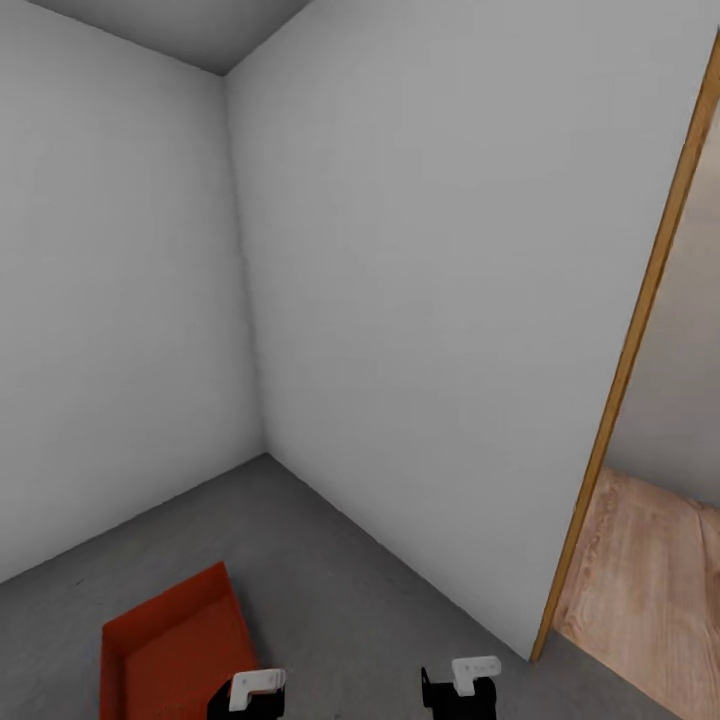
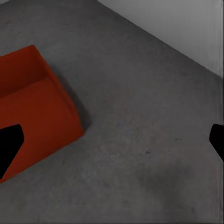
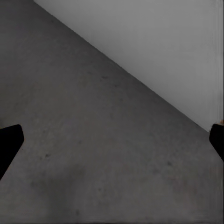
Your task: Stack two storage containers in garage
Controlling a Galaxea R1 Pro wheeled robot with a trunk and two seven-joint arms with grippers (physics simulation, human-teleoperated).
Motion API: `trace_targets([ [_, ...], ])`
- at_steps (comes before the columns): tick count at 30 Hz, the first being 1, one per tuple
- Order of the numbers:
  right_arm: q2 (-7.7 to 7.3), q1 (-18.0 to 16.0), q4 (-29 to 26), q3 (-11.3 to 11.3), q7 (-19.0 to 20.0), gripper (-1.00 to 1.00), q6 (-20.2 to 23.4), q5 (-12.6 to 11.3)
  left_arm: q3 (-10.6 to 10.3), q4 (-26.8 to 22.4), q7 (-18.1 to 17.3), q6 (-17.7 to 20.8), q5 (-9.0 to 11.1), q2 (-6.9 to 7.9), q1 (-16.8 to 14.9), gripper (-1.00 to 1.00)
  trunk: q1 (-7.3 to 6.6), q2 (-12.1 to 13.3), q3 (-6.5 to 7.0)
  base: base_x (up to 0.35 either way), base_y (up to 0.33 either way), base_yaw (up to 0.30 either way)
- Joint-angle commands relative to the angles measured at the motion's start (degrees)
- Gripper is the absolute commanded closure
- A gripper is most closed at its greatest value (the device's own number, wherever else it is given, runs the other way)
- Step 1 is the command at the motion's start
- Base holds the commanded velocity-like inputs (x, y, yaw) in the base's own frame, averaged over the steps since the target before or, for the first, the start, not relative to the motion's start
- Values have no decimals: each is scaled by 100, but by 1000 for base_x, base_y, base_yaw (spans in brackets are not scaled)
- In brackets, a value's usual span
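From the head view, I had one orange box (image 1: 172,650) on the garage floor (image 1: 330,560), beside my left gripper (image 1: 255,690). Both wrist views showed fingers spread, empty. Next, I judged, fetching the second box.

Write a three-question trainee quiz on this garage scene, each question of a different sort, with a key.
1. True or false: the orange-red container sits on the grey concrete floor.
2. Multiple choice: the left tool is A) shut on the container, B) open with nothing between its fingers, C) shut on nothing.
3. Fill in: beyond the wood-framed doorway, the flooring is light ____ planks.

Key: 1 true; 2 B; 3 wood.
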Motion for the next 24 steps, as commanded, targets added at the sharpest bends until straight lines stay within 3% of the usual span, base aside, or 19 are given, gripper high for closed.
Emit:
trace_targets([
  [1,1,-6,7,47,-59,-100,-7,24,-49,2,36,-23,59,4,-6,-100,0,-4,-7,-3,-329,-300],
  [14,8,-6,8,48,-59,-100,-12,23,-49,2,40,-23,53,4,-6,-100,0,-4,-7,-1,-328,-299],
  [24,8,-5,3,49,-47,-100,-5,25,-42,2,40,-23,113,30,-5,-100,0,-4,-7,0,-58,-201],
])
